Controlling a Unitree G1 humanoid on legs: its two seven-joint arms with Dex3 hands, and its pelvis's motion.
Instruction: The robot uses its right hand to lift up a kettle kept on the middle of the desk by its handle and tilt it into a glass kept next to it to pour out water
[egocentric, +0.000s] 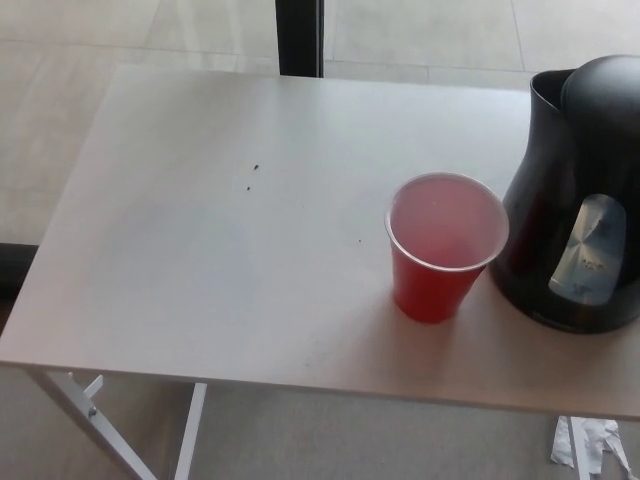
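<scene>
A black electric kettle (575, 200) stands upright at the right edge of the pale bench (200, 250), partly cut off by the frame. A red plastic cup (445, 245) stands upright just left of it, near the front edge. Neither robot hand shows, so their fingers cannot be judged.

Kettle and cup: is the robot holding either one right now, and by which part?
Nothing is held. The kettle and the red cup both stand on the desk, and neither robot hand is in the picture.
</scene>
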